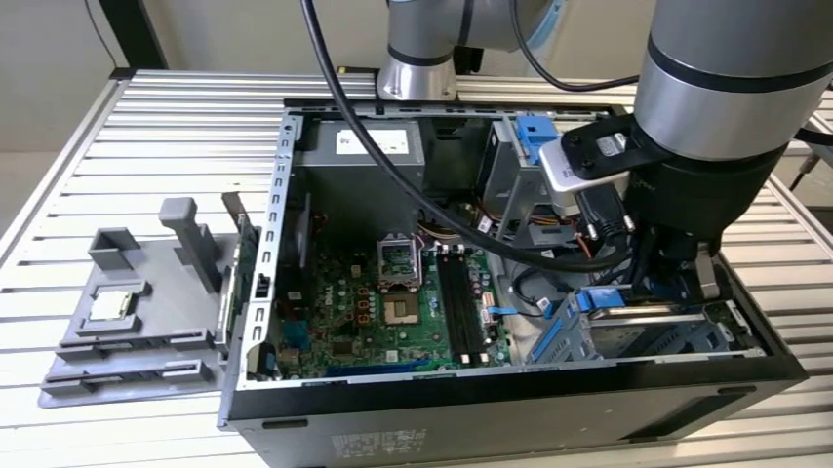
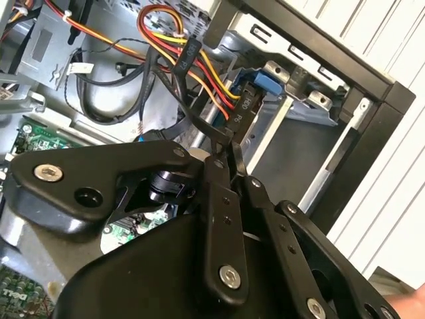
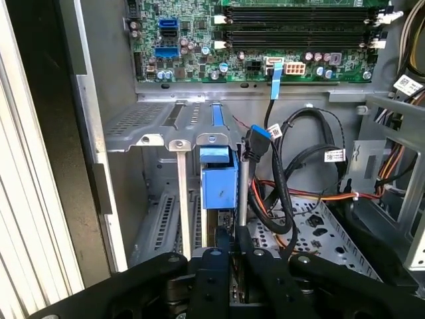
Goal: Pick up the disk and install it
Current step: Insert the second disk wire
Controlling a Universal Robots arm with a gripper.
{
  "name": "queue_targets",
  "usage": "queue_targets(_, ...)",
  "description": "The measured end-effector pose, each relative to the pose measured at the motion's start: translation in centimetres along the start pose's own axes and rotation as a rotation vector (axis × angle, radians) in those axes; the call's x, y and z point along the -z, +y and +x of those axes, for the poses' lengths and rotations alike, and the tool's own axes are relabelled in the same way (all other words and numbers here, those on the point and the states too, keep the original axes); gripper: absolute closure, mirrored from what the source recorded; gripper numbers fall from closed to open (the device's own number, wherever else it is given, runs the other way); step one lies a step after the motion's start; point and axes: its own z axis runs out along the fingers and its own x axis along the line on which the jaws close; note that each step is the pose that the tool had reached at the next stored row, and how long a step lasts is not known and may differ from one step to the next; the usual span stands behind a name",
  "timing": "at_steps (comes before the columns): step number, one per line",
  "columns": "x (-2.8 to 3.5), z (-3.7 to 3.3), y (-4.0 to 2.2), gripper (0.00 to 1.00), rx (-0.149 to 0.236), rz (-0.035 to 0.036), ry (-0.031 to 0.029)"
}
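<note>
The disk (image 3: 218, 188) stands edge-on in the metal drive bay (image 3: 143, 136) at the case's front corner, its bright blue carrier facing me in the first wrist view. In the exterior view its blue end (image 1: 603, 298) lies in the cage at the exterior view's lower right, under the arm's wrist. My gripper (image 3: 233, 240) is shut, fingertips together right at the carrier's near edge, with nothing between them. I cannot tell whether they touch it. The second wrist view has the same closed gripper (image 2: 228, 147) beside a black power plug, with the blue carrier (image 2: 263, 86) beyond.
Black and coloured cables (image 3: 285, 166) hang close beside the bay. The motherboard (image 1: 377, 312) covers part of the case floor. A blue bracket (image 1: 534, 136) sits in the upper cage. A grey fixture (image 1: 131, 322) with a small silver chip stands outside the case on the slatted table, at the exterior view's left.
</note>
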Motion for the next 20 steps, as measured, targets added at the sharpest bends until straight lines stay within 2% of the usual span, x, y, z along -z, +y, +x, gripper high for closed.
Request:
queue_targets(12,-0.10,0.17,0.00,1.00,0.000,0.0001,0.0002)
queue_targets(15,-0.40,0.17,0.10,1.00,0.000,0.0000,0.0009)
queue_targets(17,-0.62,0.18,0.18,1.00,0.001,-0.0001,0.0037)
queue_targets(20,-1.17,0.19,0.35,1.00,0.002,0.0002,0.0049)
